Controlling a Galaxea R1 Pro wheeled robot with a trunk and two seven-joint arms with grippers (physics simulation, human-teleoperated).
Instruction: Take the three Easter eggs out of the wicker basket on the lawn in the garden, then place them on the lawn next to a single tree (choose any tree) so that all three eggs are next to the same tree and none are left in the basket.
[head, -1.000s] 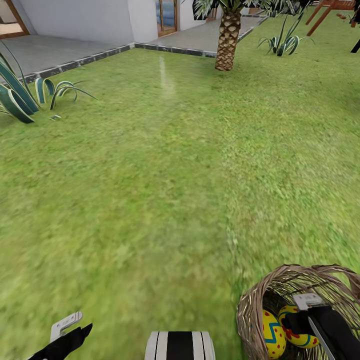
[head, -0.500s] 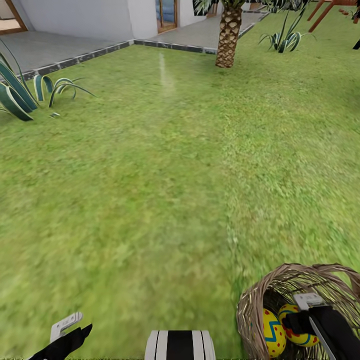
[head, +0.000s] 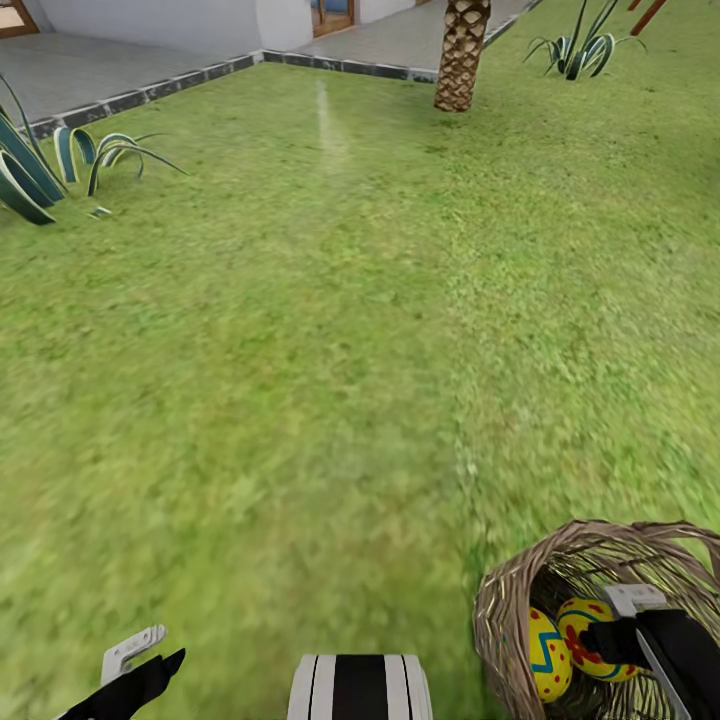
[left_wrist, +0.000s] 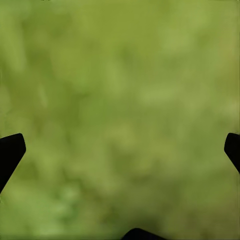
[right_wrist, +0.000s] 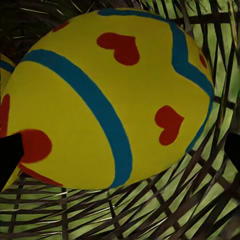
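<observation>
Easter egg (right_wrist: 112, 95) between right tool (right_wrist: 120, 150) fingertips, inside wicker basket (head: 510, 590)

egg (right_wrist: 115, 100): yellow, blue bands, red hearts | basket (head: 500, 610): brown weave | lawn (head: 300, 350): mottled green

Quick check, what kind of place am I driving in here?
Most likely a house's back garden: green lawn, a palm and spiky plants, with a grey paved patio along white walls.

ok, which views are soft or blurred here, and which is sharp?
Left wrist view: lawn is a featureless green blur, no blades resolved. Head view: near grass smeared, palm trunk crisper. Right wrist view: sharp, the egg and wicker basket weave clearly resolved between the right gripper fingertips.
</observation>
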